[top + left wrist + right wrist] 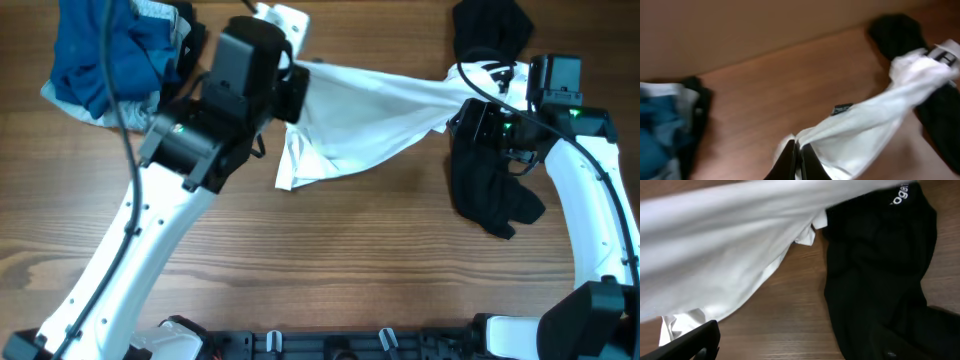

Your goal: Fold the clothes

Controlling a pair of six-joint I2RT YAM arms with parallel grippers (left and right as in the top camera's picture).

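So the white shirt point(370, 120) runs lengthwise away from the black garment point(490, 195): left gripper point(799, 160) pinches the far end, right gripper point(465, 115) by the black one, grip unclear.

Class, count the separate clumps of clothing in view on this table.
3. A blue heap sits at the far left corner, a white shirt stretches across the middle, and a black garment lies on the right. The heap may hide more pieces.
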